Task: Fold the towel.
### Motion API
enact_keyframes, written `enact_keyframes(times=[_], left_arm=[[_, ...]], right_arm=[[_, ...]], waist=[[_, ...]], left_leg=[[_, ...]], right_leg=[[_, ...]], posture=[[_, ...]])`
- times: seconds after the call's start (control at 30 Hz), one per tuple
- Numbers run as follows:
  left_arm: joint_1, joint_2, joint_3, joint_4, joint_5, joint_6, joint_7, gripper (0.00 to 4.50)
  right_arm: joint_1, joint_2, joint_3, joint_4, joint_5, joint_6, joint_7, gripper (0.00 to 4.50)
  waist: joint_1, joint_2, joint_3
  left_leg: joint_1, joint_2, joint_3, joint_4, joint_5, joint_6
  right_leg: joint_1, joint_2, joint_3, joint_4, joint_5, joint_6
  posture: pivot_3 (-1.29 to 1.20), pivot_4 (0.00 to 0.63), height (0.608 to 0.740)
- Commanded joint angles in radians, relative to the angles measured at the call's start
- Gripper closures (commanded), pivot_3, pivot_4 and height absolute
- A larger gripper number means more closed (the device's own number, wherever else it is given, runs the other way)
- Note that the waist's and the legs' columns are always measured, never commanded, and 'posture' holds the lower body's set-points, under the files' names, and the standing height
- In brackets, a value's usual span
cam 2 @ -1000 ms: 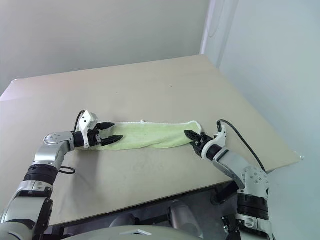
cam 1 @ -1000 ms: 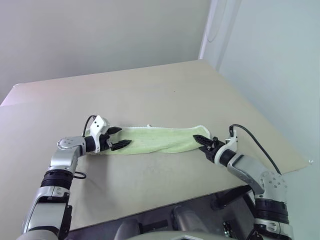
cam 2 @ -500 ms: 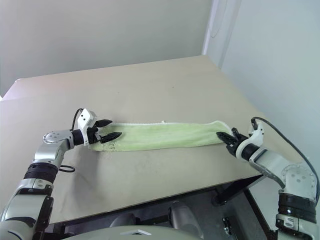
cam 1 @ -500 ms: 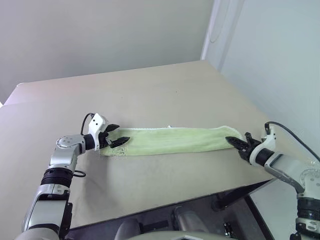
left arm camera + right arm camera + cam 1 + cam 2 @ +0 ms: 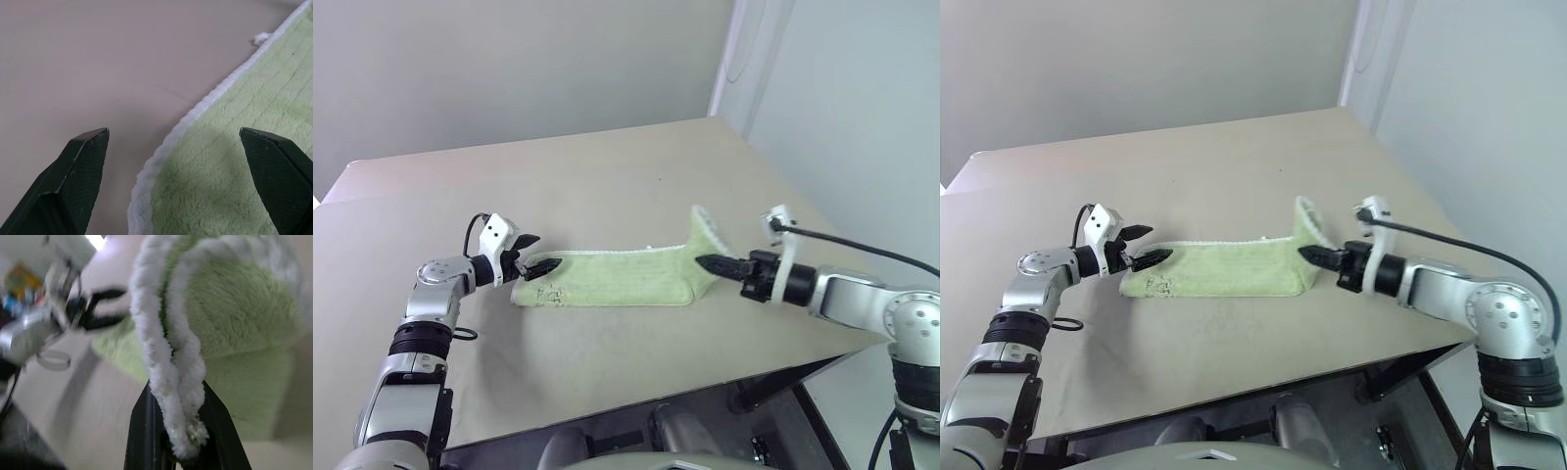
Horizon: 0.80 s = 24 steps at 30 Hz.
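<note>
From the head, the right pincer (image 5: 703, 262) is now raised and drawn back toward the left one, clenching the near end of the towel (image 5: 607, 279), which a second ago was lying flat and longer. That end is standing up just behind its tips, while the rest is lying along the beige desk (image 5: 607, 186) toward the left pincer (image 5: 534, 253). Pale walls are meeting behind the desk's far corner.

In the left wrist view, the released fingers (image 5: 78, 171) are straddling the towel's white edging, with bare desk beyond.

In the right wrist view, doubled white edging is sitting pinched between the fingers (image 5: 146, 431).
</note>
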Motion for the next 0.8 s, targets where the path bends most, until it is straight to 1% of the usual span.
enact_keyframes(times=[0.03, 0.17, 0.27, 0.4, 0.57, 0.67, 0.77, 0.8], left_arm=[[-0.029, 0.011, 0.018, -0.012, 0.003, -0.019, 0.002, 0.0], [-0.026, 0.007, 0.009, -0.016, 0.011, -0.023, 0.002, 0.0], [-0.028, 0.003, 0.011, -0.019, 0.012, -0.024, 0.007, 0.0], [-0.02, 0.005, 0.014, -0.025, 0.014, -0.026, 0.013, 0.0], [-0.003, 0.008, 0.017, -0.041, 0.015, -0.028, 0.014, 0.0], [0.006, 0.012, 0.016, -0.042, 0.02, -0.033, 0.018, 0.0], [0.008, 0.007, 0.013, -0.047, 0.019, -0.03, 0.018, 0.0], [0.007, 0.005, 0.012, -0.048, 0.019, -0.029, 0.019, 0.0]], right_arm=[[-0.074, 0.062, 0.087, -0.036, -0.075, -0.013, 0.011, 4.45], [-0.164, 0.201, 0.198, 0.059, -0.236, -0.05, -0.001, 4.45], [-0.219, 0.274, 0.273, 0.14, -0.353, -0.057, 0.023, 4.45], [-0.245, 0.327, 0.343, 0.232, -0.486, -0.06, 0.063, 4.45], [-0.246, 0.36, 0.394, 0.279, -0.58, -0.022, 0.12, 4.45], [-0.245, 0.379, 0.382, 0.282, -0.615, -0.018, 0.141, 3.74], [-0.246, 0.404, 0.346, 0.258, -0.635, -0.053, 0.168, 2.75], [-0.241, 0.406, 0.337, 0.235, -0.635, -0.066, 0.185, 2.31]], waist=[[-0.001, 0.0, 0.0], [0.0, 0.0, 0.0], [0.001, 0.0, 0.0], [0.003, -0.001, 0.0], [0.001, -0.001, 0.0], [0.0, -0.001, 0.0], [-0.002, -0.001, 0.0], [-0.002, -0.001, 0.0]], left_leg=[[0.0, 0.0, 0.0, 0.0, 0.0, 0.0], [0.001, 0.0, -0.001, 0.0, 0.0, 0.0], [0.001, 0.0, -0.001, 0.001, 0.0, 0.0], [0.0, 0.0, -0.001, 0.001, 0.0, 0.0], [-0.001, 0.0, -0.002, 0.001, 0.0, 0.0], [0.0, 0.0, -0.002, 0.001, 0.0, 0.0], [0.0, 0.0, -0.002, 0.001, 0.0, 0.0], [0.0, 0.0, -0.002, 0.001, 0.0, 0.0]], right_leg=[[0.0, 0.0, 0.0, 0.0, 0.0, 0.0], [0.0, 0.0, -0.001, 0.001, 0.0, 0.0], [-0.001, 0.0, -0.001, 0.001, 0.0, 0.0], [-0.003, 0.0, -0.002, 0.001, 0.002, 0.003], [-0.003, -0.001, -0.002, 0.001, 0.002, 0.004], [-0.003, -0.001, -0.002, 0.002, 0.002, 0.004], [-0.003, 0.0, -0.002, 0.003, 0.002, 0.004], [-0.003, 0.0, -0.002, 0.003, 0.002, 0.004]], posture=[[0.0, 0.0, 0.74], [0.0, 0.0, 0.74], [0.0, 0.0, 0.74], [0.0, 0.0, 0.74], [0.0, 0.0, 0.74], [0.0, 0.0, 0.74], [0.0, 0.0, 0.74], [0.0, 0.0, 0.74]])
